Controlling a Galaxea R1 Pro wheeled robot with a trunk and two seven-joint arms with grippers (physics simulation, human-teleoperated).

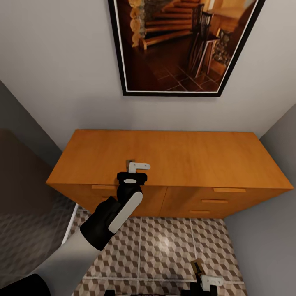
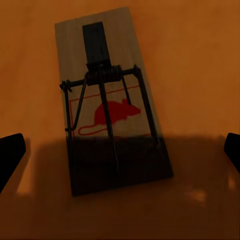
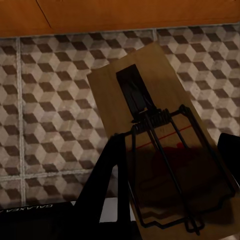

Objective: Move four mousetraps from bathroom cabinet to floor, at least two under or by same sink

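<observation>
From the head camera, the wide low orange-brown wooden cabinet (image 1: pixel 172 158) stands against a pale wall under a black-framed picture of a timber staircase (image 1: pixel 183 43); its slab-handled drawers face the robot, and grey walls close in on both sides. The left gripper (image 1: pixel 132 165) hangs over the front edge of the cabinet top, its white finger pointing across the wood, and the black-and-white forearm hides whatever lies right beneath it; only a small dark sliver shows beside the finger. Below the cabinet runs the bathroom floor of brown, beige and white cube-patterned tiles (image 1: pixel 164 242). At the lower edge the right gripper (image 1: pixel 202 276) shows, a tan strip sticking up from it.

From the left wrist, a small flat tan wooden mousetrap with dark wire spring bar and a red mouse print (image 2: pixel 112 100) lies flat on the orange cabinet top, its near end in shadow; the two dark fingertips (image 2: pixel 10 155) sit far apart at either edge — well clear of the trap, touching nothing.

From the right wrist, a second tan wooden mousetrap with a dark wire frame (image 3: pixel 155 145) is held above the cube tiles, a dark finger (image 3: pixel 107 180) pressed along one side and the other finger just at the opposite edge — clamped on it; the cabinet's base crosses the far side.
</observation>
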